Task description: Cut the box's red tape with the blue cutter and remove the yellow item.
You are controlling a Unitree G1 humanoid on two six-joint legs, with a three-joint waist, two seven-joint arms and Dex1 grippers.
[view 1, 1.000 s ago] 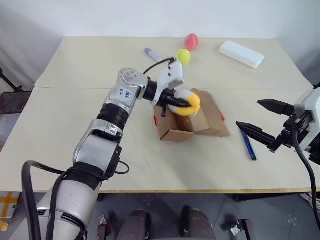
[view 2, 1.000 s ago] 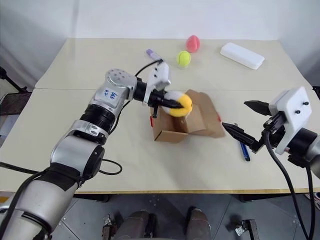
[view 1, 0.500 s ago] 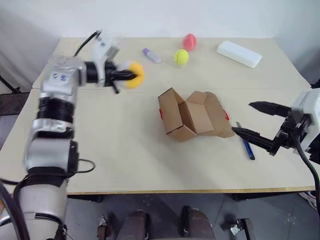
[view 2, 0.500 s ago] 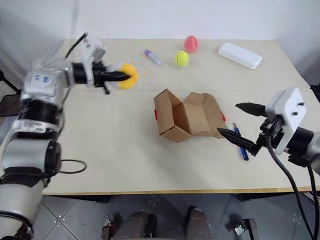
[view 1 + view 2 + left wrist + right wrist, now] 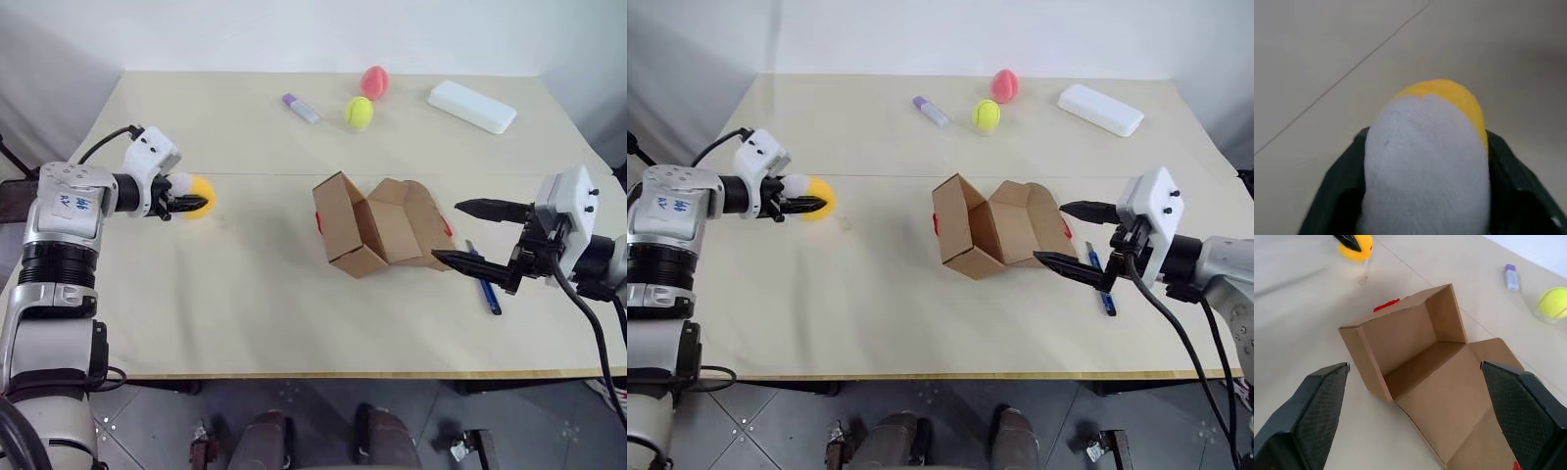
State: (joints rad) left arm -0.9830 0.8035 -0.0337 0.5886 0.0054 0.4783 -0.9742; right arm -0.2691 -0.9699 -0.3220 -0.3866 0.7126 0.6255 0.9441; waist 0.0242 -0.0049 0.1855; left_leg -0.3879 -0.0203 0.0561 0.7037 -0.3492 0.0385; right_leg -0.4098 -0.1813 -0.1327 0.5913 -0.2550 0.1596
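The left gripper (image 5: 192,204) sits low over the pale surface (image 5: 245,294) with the yellow item (image 5: 201,195) between its black fingers (image 5: 1339,181); whether they are pinching it or have already let go cannot be told. The ball is fuzzy, round and yellow-orange, with a soft whitish patch on the side facing the wrist. Well off to that gripper's far side lies the box (image 5: 382,227), matte brown cardboard, tipped over with its flaps splayed and its inside bare; scraps of glossy red tape (image 5: 1386,305) cling to its edges. The right gripper (image 5: 468,233) hangs open and empty, pointed at the box's flaps, with the slim blue cutter (image 5: 482,278) lying just beneath and behind its fingertips. The risk now appears to be the ball itself: released on a flat, smooth top, a sphere could roll towards the near edge and drop off.
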